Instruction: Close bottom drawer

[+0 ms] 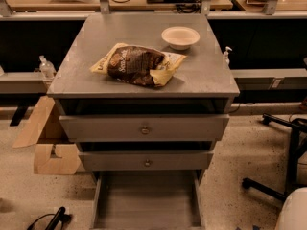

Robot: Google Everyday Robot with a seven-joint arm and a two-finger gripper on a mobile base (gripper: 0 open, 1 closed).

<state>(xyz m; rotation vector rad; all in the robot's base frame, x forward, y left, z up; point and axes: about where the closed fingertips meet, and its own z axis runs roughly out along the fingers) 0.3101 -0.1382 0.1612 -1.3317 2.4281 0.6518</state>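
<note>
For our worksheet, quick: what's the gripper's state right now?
Gripper: out of view, but shut; only a white arm part shows at bottom right.

Grey cabinet surface [96, 61], grey shallow bottom drawer [146, 200]; cream round bowl [180, 36]; yellow-and-brown snack bag [136, 65]; speckled beige floor [235, 157]; white arm casing [293, 212], hand unseen.
</note>
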